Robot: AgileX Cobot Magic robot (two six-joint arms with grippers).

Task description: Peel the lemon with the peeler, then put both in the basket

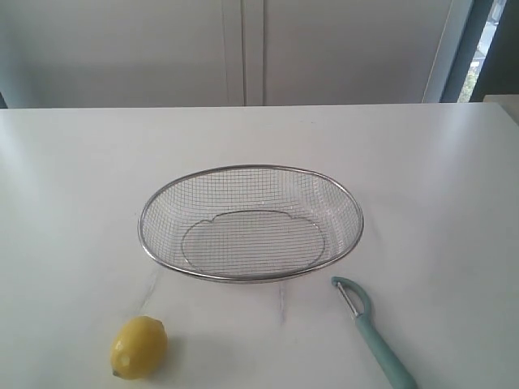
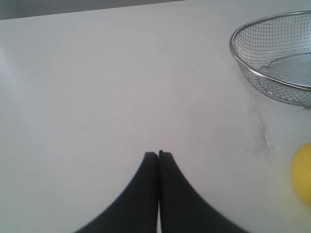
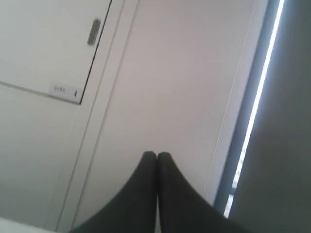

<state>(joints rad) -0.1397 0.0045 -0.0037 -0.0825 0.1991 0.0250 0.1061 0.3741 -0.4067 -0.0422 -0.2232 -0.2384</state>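
My left gripper (image 2: 158, 154), pinched closed and empty, hangs above the table (image 2: 97, 97), lemon (image 2: 303, 172) off beside it. Right gripper (image 3: 156, 155), likewise closed, faces a cabinet (image 3: 43, 48); on the move, I judge.

Open table (image 1: 73, 178) around central basket (image 1: 243, 190)

Left gripper (image 2: 158, 153) of two matte black, smoothly curved fingers: pressed together along the inner edges, tips level, clamped on nothing. Angled downward, held in the air, touching nothing. Right gripper (image 3: 156, 154) of the same black curved build: likewise closed tip to tip, only a hairline seam between the fingers, gripping nothing. Tilted upward, clear of all contact.
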